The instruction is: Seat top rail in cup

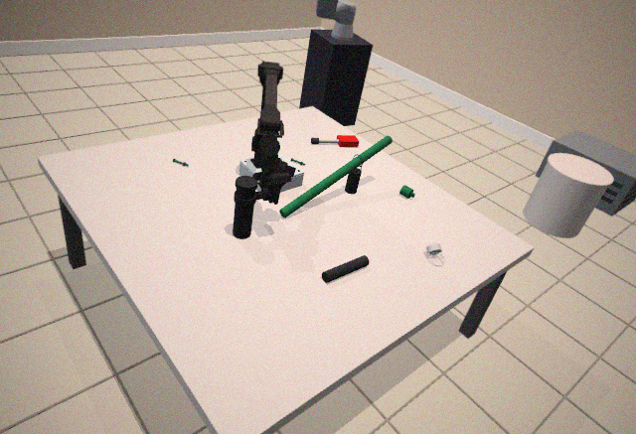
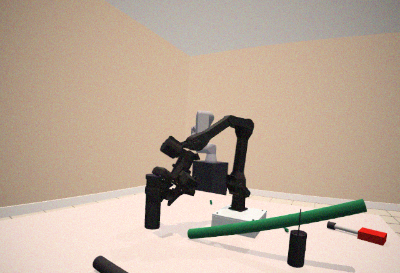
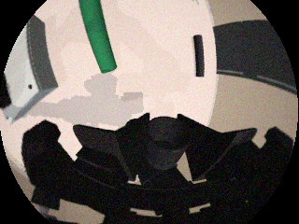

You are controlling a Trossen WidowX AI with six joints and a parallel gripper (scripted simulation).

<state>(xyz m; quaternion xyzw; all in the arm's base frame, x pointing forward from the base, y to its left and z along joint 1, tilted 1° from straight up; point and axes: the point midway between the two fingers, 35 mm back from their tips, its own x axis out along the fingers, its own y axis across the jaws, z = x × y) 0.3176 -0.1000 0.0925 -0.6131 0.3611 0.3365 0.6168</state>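
At the upper part of the big post (image 1: 242, 218) (image 2: 152, 212), the jaws (image 1: 271, 197) (image 2: 167, 197) are closed partway, gripping the rail-end cup (image 3: 165, 147) on the side of the post toward the arm. The wrist view shows the cup's round mouth between the fingers; the top and exterior views have it mostly hidden by them. The brace band (image 2: 152, 189) sits high on the post, just below the post cap (image 1: 246, 181) (image 2: 152, 175).

Near the post but apart from it, the green rail (image 1: 334, 178) (image 2: 258, 225) (image 3: 98, 37) has its near end outside the cup, lower than the jaws. From there it slopes upward away from the post, passing through the wire loop (image 2: 300, 215) above the short post (image 1: 352, 181) (image 2: 296, 248), with its far end the highest. The jaws do not touch the rail.

Well apart from the big post, a dark rod (image 1: 345, 268) (image 2: 108, 264) (image 3: 199, 56) lies on the table (image 1: 205, 316) (image 2: 48, 247) (image 3: 140, 28). Farther from the post than the short post is, a red-handled tool (image 1: 347, 140) (image 2: 371, 235) lies flat.
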